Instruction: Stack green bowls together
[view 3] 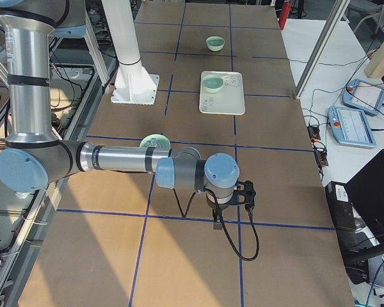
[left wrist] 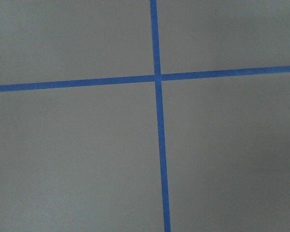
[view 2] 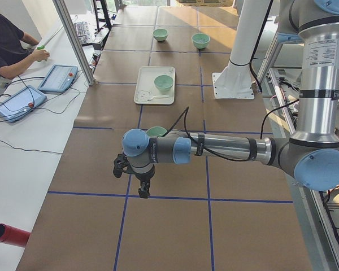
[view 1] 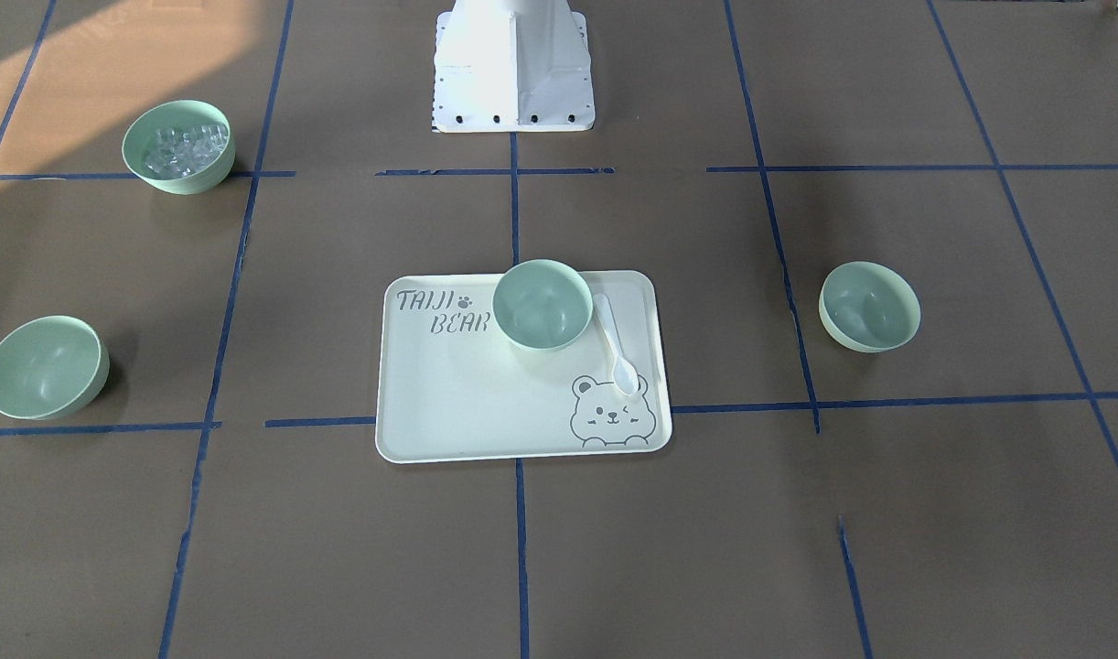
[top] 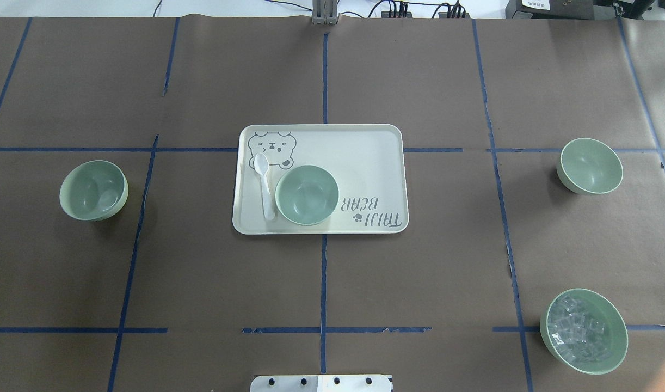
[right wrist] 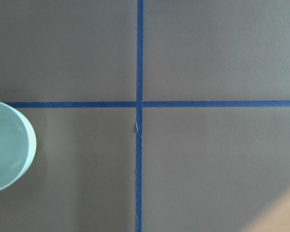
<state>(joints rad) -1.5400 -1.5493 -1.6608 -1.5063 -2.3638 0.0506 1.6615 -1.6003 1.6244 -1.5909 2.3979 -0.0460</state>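
Observation:
Three plain green bowls stand apart and upright. One (top: pixel 307 195) sits on the cream tray (top: pixel 365 147), also in the front view (view 1: pixel 542 305). One (top: pixel 93 190) is on the table's left side. One (top: pixel 589 165) is at the far right, and its edge shows in the right wrist view (right wrist: pixel 7 145). My left gripper (view 2: pixel 142 190) hangs over bare table beyond the left bowl. My right gripper (view 3: pixel 216 220) hangs over bare table beyond the right-side bowls. Both show only in the side views, so I cannot tell whether they are open or shut.
A matching green bowl of clear cubes (top: pixel 584 331) stands at the near right. A white spoon (top: pixel 265 185) lies on the tray beside the middle bowl. The robot's white base (view 1: pixel 513 69) is at the table's edge. An operator (view 2: pixel 5 45) sits at a side bench.

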